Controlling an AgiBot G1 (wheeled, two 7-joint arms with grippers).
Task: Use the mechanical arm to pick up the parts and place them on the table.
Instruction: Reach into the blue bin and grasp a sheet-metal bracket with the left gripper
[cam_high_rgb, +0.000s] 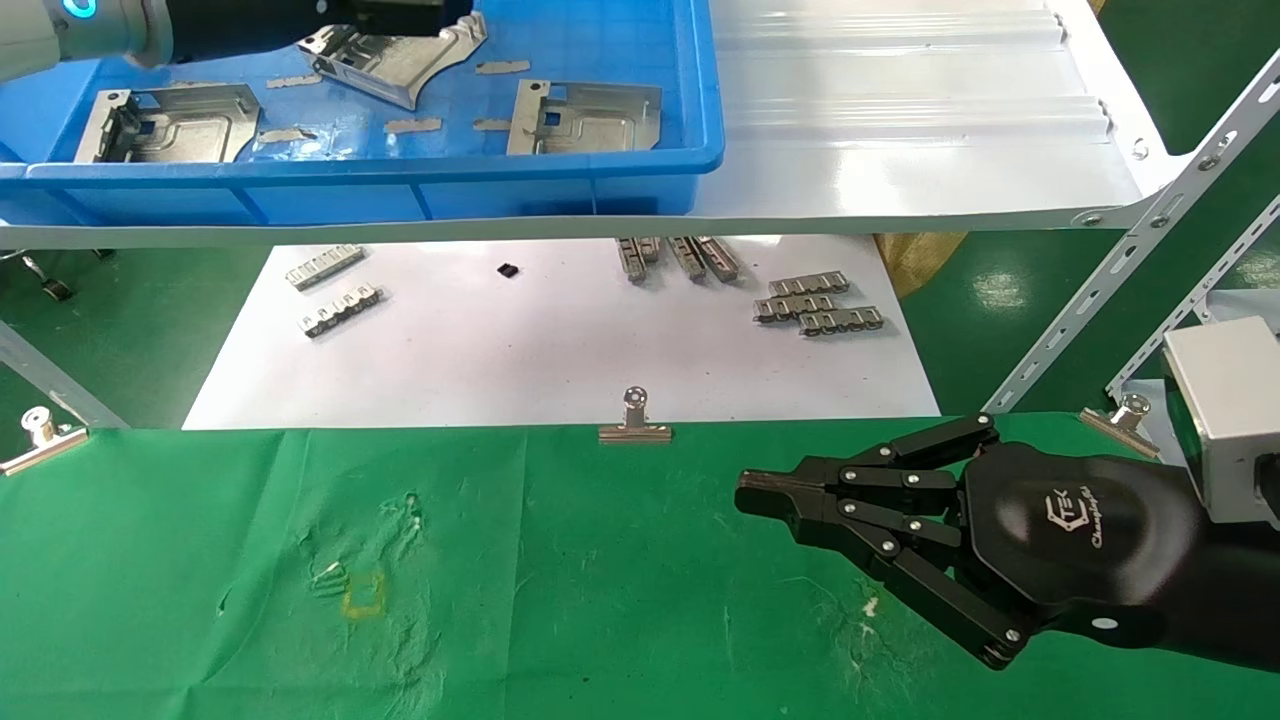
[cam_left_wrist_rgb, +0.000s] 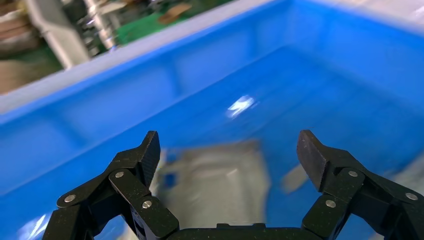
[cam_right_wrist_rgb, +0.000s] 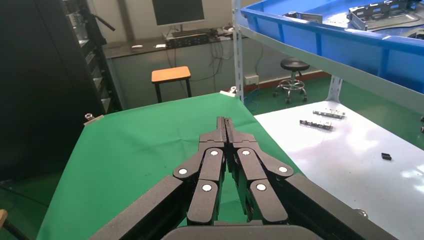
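Note:
Three silvery parts lie in a blue bin (cam_high_rgb: 400, 170) on the shelf: one at the left (cam_high_rgb: 170, 122), one in the middle (cam_high_rgb: 395, 60), one at the right (cam_high_rgb: 585, 115). My left mechanical arm (cam_high_rgb: 250, 25) reaches in over the middle part. In the left wrist view my left gripper (cam_left_wrist_rgb: 230, 152) is open above a blurred part (cam_left_wrist_rgb: 215, 185), and nothing is between its fingers. My right gripper (cam_high_rgb: 745, 495) is shut and empty. It hovers high over the green table (cam_high_rgb: 560, 600), right of centre. The right wrist view shows its tips (cam_right_wrist_rgb: 225, 122) pressed together.
A white sheet (cam_high_rgb: 560, 360) behind the green cloth carries small grey toothed strips (cam_high_rgb: 815, 305). The glossy white shelf (cam_high_rgb: 900, 130) overhangs it. Binder clips (cam_high_rgb: 634, 425) hold the cloth's far edge. Slanted metal struts (cam_high_rgb: 1130, 250) stand at the right.

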